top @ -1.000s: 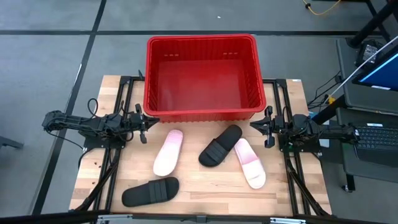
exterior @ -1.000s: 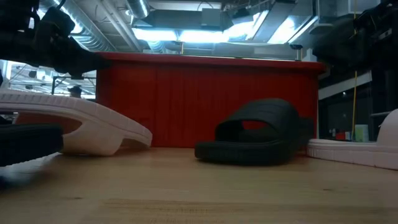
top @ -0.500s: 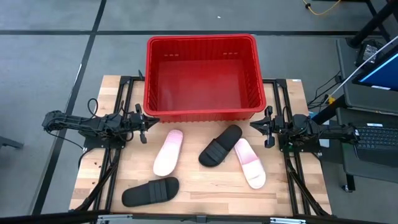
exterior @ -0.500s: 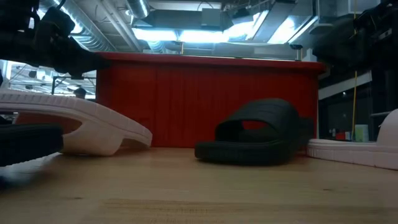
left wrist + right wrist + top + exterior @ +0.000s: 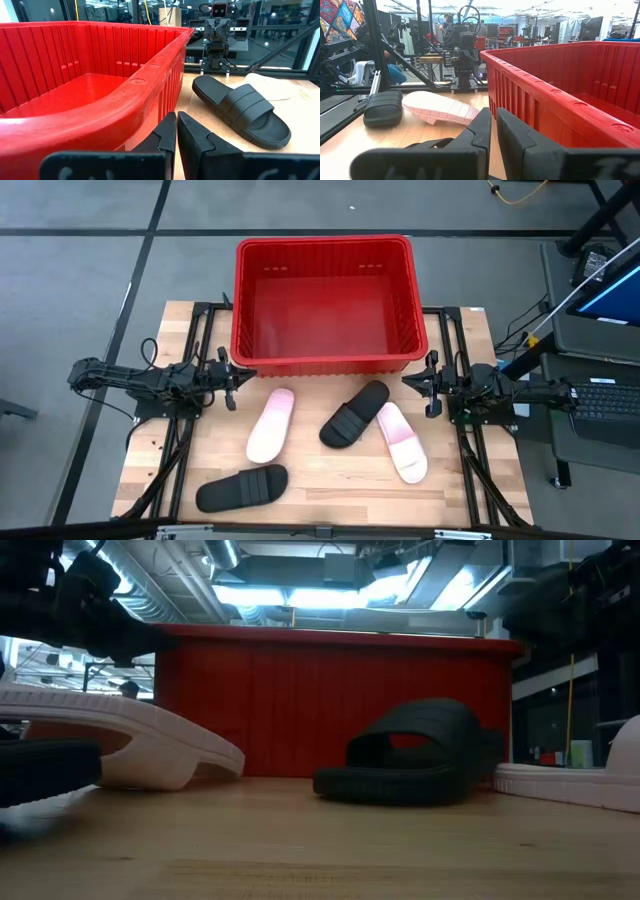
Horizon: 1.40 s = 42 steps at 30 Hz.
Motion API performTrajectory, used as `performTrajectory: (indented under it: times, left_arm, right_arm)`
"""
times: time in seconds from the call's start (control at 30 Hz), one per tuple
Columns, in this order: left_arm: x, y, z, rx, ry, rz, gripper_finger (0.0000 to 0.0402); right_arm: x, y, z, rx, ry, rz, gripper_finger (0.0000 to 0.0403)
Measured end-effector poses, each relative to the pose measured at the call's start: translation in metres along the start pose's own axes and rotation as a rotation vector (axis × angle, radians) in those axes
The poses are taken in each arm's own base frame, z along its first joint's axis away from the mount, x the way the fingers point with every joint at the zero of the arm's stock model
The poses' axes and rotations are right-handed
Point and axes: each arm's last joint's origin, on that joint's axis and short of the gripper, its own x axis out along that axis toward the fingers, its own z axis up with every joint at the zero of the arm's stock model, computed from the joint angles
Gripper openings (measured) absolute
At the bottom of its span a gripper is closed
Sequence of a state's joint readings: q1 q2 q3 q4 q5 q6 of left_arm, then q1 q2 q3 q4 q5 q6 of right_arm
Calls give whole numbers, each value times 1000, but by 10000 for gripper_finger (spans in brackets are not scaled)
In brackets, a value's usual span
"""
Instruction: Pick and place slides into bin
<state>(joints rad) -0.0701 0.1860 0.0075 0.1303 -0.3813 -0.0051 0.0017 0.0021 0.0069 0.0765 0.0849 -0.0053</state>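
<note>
The red bin stands at the table's far side, with nothing in it. Four slides lie on the wooden table in front of it: a pale pink one upside down, a black one close against a second pink one, and another black one near the front left. My left gripper hovers shut, level, by the bin's near left corner, its shut fingers beside the bin's rim. My right gripper hovers shut by the near right corner, its fingertips closed.
Black metal frames run along both side edges of the table under the arms. A desk with a keyboard stands beyond the right edge. Bare wood lies between the slides and the front edge.
</note>
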Motion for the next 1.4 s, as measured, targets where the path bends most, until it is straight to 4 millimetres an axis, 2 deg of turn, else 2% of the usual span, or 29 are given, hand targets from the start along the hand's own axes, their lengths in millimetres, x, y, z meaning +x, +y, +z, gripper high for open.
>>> performTrajectory:
  times: [0.9,1.1,1.4]
  left_arm:
    - [0,0,0,-2,0,0,8]
    - [0,0,0,-120,0,0,12]
    - [0,-1,0,-135,1,-20,6]
  right_arm:
    - [0,0,0,-1,0,0,33]
    - [0,0,0,-2,0,0,33]
    - [0,0,0,-1,0,0,33]
